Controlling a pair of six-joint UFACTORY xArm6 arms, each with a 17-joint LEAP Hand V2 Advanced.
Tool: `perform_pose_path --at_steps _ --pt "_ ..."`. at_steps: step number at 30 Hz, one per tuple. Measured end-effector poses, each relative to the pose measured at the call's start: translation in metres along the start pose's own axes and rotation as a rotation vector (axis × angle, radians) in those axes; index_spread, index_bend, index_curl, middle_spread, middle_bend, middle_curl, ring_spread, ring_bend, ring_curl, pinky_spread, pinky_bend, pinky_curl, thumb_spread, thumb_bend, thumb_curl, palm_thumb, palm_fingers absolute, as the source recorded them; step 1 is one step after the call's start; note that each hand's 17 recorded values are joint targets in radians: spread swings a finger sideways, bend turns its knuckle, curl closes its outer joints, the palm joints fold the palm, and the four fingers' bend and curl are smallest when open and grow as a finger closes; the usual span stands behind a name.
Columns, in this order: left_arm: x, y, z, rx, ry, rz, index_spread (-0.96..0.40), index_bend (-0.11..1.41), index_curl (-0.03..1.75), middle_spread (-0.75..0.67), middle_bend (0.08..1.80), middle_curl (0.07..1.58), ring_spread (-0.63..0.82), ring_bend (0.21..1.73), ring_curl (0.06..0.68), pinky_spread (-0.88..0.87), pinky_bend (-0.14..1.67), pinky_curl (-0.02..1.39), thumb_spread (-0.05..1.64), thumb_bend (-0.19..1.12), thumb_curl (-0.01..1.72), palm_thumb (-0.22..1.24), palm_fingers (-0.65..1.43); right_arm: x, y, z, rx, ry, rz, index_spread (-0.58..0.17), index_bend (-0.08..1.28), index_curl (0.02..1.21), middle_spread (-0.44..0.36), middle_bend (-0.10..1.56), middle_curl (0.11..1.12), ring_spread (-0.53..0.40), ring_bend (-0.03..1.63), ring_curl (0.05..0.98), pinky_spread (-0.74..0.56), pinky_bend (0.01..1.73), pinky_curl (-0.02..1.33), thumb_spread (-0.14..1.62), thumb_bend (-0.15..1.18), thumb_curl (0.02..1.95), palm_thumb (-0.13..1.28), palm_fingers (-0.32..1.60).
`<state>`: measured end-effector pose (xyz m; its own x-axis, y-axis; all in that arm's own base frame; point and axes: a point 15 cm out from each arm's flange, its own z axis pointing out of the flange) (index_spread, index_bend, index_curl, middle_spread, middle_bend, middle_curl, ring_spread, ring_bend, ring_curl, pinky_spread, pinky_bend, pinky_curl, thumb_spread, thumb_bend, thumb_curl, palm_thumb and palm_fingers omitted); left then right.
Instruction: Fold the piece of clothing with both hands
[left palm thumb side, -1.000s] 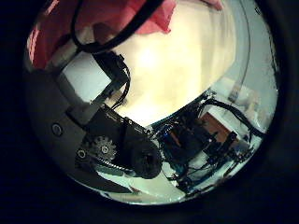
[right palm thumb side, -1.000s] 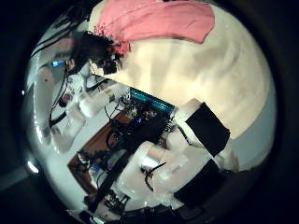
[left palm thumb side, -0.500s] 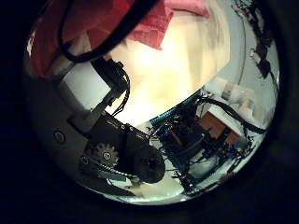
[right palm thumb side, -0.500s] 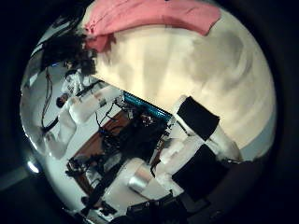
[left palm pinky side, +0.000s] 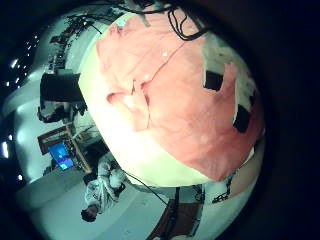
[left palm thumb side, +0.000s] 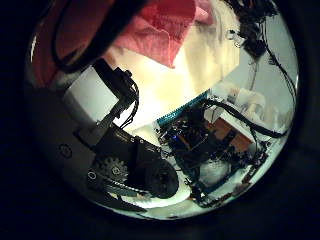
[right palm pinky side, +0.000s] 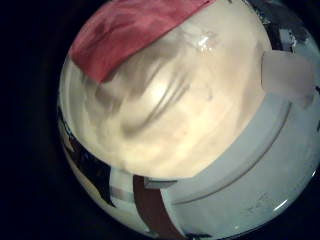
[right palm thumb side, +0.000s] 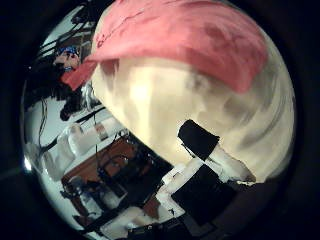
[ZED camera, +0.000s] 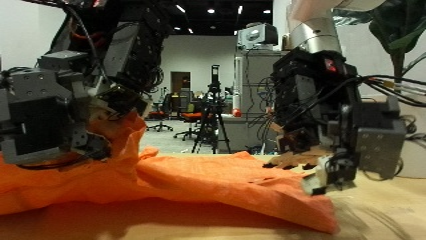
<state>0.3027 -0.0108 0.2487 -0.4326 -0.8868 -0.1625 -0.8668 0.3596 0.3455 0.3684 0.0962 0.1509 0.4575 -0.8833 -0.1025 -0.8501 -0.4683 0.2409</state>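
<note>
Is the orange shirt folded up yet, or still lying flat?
Mostly spread: the orange shirt lies wide across the table, one part lifted beside the left hand.

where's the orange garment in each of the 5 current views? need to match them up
Outside view: garment spread over the table, one part lifted at the left hand.
Left little finger side: fills most of the view.
Left thumb side: a fold close beside the palm.
Right little finger side: a strip on the table.
Right thumb side: broad band.
Shared landmark: the pale tabletop beside the cloth.
</note>
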Motion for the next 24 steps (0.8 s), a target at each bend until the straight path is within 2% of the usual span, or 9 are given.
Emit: perform_pose_path --at_steps 3,9,13,14,16,17,18,20,24 --pt "-0.001 0.001 -0.005 0.006 0.002 -0.002 -0.49 0.34 1.34 -0.55 0.90 1.30 -0.46 1.42 0.526 -0.69 0.85 0.52 1.06 -0.01 0.63 0.92 0.65 -0.009 0.003 0.023 -0.013 0.011 0.020 -0.154 0.16 0.30 0.028 0.31 0.39 0.017 0.42 0.320 0.15 0.19 0.29 1.05 -0.03 0.32 0.62 0.36" --pt "-0.004 0.001 -0.011 0.010 -0.001 -0.005 -0.48 0.31 1.40 -0.55 0.90 1.31 -0.46 1.41 0.519 -0.69 0.84 0.52 1.06 -0.01 0.63 0.92 0.65 -0.024 0.002 0.033 -0.050 0.016 -0.013 -0.185 0.18 0.32 -0.020 0.37 0.42 -0.083 0.50 0.348 0.05 0.19 0.27 0.99 -0.03 0.32 0.59 0.42" --pt "-0.004 0.003 -0.012 0.007 0.007 -0.002 -0.47 0.29 1.43 -0.55 0.89 1.32 -0.46 1.41 0.515 -0.69 0.83 0.52 1.06 -0.01 0.63 0.92 0.66 -0.024 0.001 0.034 -0.046 0.019 -0.008 -0.215 0.21 0.34 -0.050 0.39 0.44 -0.144 0.56 0.365 -0.01 0.19 0.26 0.98 0.00 0.34 0.66 0.51" --pt "-0.004 0.004 -0.012 0.003 0.007 0.000 -0.47 0.28 1.44 -0.55 0.89 1.32 -0.46 1.40 0.514 -0.69 0.83 0.52 1.06 -0.01 0.63 0.92 0.66 -0.024 0.001 0.034 -0.044 0.019 -0.003 -0.225 0.23 0.35 -0.063 0.39 0.45 -0.163 0.58 0.368 -0.03 0.19 0.26 0.99 0.00 0.35 0.69 0.55" --pt "-0.005 0.006 -0.015 0.007 0.008 -0.004 -0.46 0.27 1.45 -0.55 0.89 1.32 -0.46 1.40 0.513 -0.69 0.83 0.52 1.06 -0.01 0.63 0.92 0.67 -0.024 -0.001 0.033 -0.032 0.020 0.012 -0.270 0.29 0.36 -0.114 0.45 0.47 -0.221 0.63 0.364 -0.14 0.24 0.24 1.01 0.04 0.37 0.80 0.86" --pt "-0.005 0.006 -0.016 0.011 0.007 -0.002 -0.46 0.27 1.46 -0.55 0.89 1.33 -0.46 1.40 0.512 -0.69 0.82 0.52 1.06 -0.01 0.63 0.92 0.67 -0.023 -0.005 0.030 -0.013 0.023 0.022 -0.282 0.30 0.37 -0.134 0.45 0.48 -0.245 0.66 0.382 -0.19 0.27 0.25 1.02 0.04 0.38 0.83 0.89" --pt "-0.006 0.007 -0.018 0.014 0.007 -0.001 -0.46 0.26 1.47 -0.55 0.89 1.33 -0.46 1.40 0.512 -0.69 0.82 0.52 1.06 -0.01 0.63 0.91 0.67 -0.022 -0.009 0.027 0.007 0.027 0.026 -0.304 0.31 0.39 -0.153 0.46 0.49 -0.267 0.70 0.402 -0.25 0.32 0.26 1.03 0.04 0.38 0.84 0.99" --pt "-0.006 0.009 -0.019 0.014 0.006 0.000 -0.45 0.26 1.48 -0.55 0.88 1.33 -0.46 1.40 0.511 -0.69 0.81 0.52 1.06 -0.01 0.63 0.91 0.67 -0.020 -0.014 0.016 0.051 0.034 0.034 -0.329 0.39 0.45 -0.186 0.57 0.54 -0.289 0.80 0.452 -0.38 0.50 0.33 1.05 0.03 0.39 0.87 1.31" --pt "-0.007 0.014 -0.020 -0.005 0.004 0.007 -0.44 0.25 1.50 -0.54 0.87 1.34 -0.46 1.39 0.510 -0.69 0.79 0.52 1.07 -0.01 0.63 0.91 0.67 -0.019 -0.015 0.003 0.088 0.044 0.041 -0.351 0.62 0.57 -0.199 0.78 0.65 -0.295 0.93 0.537 -0.42 0.82 0.48 1.08 0.03 0.40 0.93 1.42"
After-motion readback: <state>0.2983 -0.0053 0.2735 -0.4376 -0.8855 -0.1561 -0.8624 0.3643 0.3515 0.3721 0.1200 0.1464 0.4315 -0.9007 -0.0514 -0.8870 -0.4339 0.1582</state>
